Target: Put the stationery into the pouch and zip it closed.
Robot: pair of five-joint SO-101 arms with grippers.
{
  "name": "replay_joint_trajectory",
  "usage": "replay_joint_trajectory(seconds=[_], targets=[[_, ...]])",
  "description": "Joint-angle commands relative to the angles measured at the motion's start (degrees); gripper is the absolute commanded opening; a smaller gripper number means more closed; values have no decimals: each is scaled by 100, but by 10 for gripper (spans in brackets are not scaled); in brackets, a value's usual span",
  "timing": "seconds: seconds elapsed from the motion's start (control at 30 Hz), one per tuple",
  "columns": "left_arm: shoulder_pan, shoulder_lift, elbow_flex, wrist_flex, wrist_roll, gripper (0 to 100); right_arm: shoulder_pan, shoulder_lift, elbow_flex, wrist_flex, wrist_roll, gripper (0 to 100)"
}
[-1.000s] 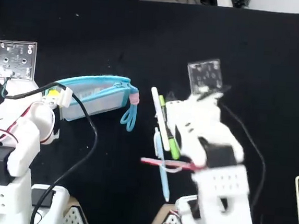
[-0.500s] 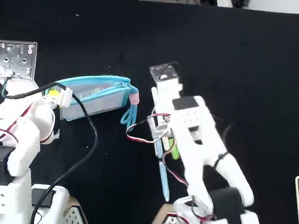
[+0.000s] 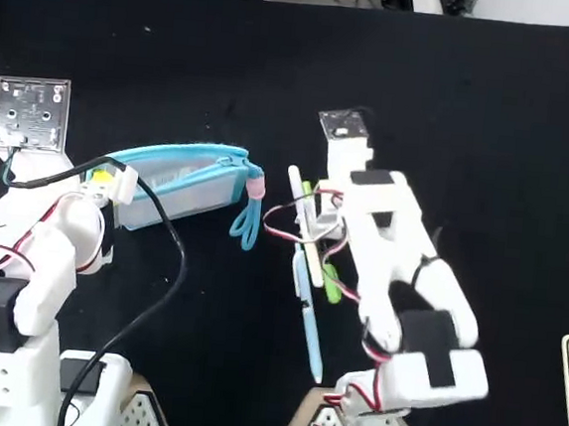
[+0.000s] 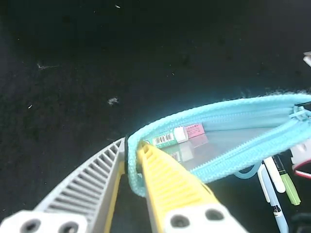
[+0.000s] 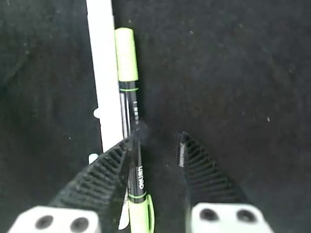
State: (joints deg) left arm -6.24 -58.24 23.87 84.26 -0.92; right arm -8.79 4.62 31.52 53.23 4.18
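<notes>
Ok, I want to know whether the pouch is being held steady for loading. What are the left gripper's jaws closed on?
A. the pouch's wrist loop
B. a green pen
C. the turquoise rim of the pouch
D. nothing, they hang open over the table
C: in the left wrist view the left gripper pinches the pouch by its turquoise rim, with one jaw on either side of the fabric.

One pouch (image 3: 183, 179), three pens, one white pen (image 3: 296, 196), one green pen (image 3: 331, 285), one blue pen (image 3: 312, 335), two arms, left arm (image 3: 30, 271), right arm (image 3: 399, 273)
</notes>
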Motion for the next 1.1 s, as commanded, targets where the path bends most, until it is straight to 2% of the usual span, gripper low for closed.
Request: replay_joint_trajectory(seconds=[0.0, 0.17, 0.3, 0.53, 0.8, 1.07], targets=[[13, 35, 268, 26, -70, 30, 105, 338, -620, 360, 97, 127], [13, 35, 268, 26, -70, 30, 290, 435, -1235, 993, 88, 127], [13, 35, 268, 26, -70, 30, 299, 259, -1200, 1099, 88, 127], [13, 35, 268, 26, -70, 30, -132, -251, -593, 615, 123, 127], [13, 35, 268, 26, -70, 30, -167, 180, -365, 62, 141, 127], [13, 35, 268, 26, -70, 30, -149, 382, -514, 44, 141, 127]])
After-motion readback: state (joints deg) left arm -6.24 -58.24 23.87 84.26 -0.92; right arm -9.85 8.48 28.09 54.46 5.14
